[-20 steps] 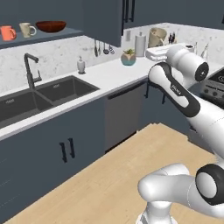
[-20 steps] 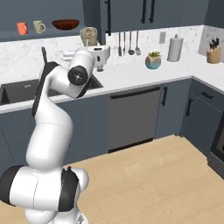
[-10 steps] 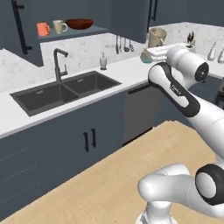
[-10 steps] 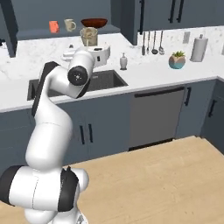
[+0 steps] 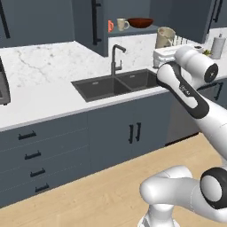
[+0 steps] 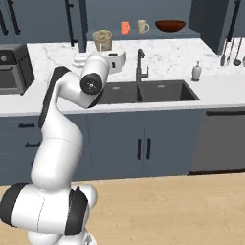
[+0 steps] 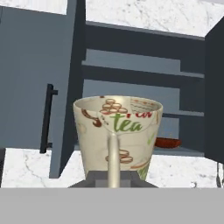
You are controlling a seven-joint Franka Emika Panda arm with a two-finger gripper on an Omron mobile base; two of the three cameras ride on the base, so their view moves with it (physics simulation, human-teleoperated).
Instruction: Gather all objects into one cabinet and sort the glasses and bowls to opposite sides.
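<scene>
Arm raised, elbow bent; pincer (image 5: 167, 48) clenched on cream mug (image 5: 165, 37), held upright above sink (image 5: 116, 85), facing open cabinet (image 7: 144, 87).

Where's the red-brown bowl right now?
The red-brown bowl sits on the open cabinet shelf above the sink, right of the cream mug and orange mug.

Your white Franka arm with dark joints rises from the base, bends at the elbow and reaches forward at counter height, its two-finger gripper (image 5: 165, 48) level and clamped on a cream-beige handled mug (image 7: 117, 133) held upright.
</scene>
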